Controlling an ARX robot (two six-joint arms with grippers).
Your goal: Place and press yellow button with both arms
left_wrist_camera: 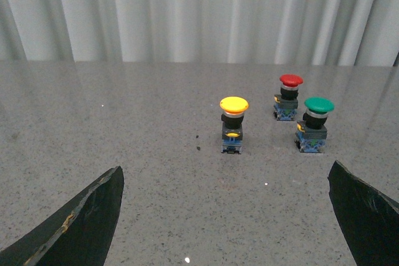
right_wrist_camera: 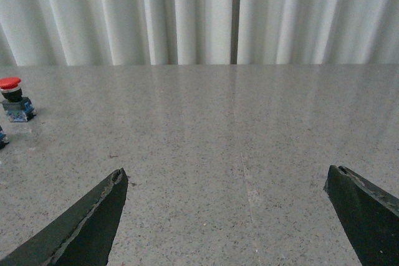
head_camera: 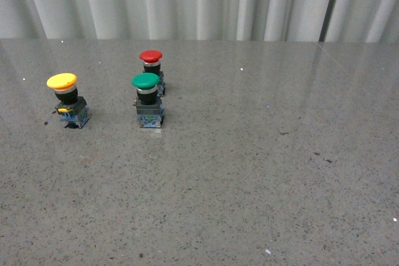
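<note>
Neighbours of the yellow button (head_camera: 67,101): green button (head_camera: 148,101), red button (head_camera: 151,66); left claw (left_wrist_camera: 225,166) and right claw (right_wrist_camera: 225,171) gape empty.

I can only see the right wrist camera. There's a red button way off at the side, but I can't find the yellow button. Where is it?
Observer: In the front view, the yellow button stands upright on the table, over on the robot's left side.
Operator: Is something holding it?
Observer: No. The left wrist view shows the left end effector open, with the button out ahead of it, untouched.
Operator: Are other buttons near it?
Observer: A green button stands to its right, apart from it, just in front of the red button.
</note>
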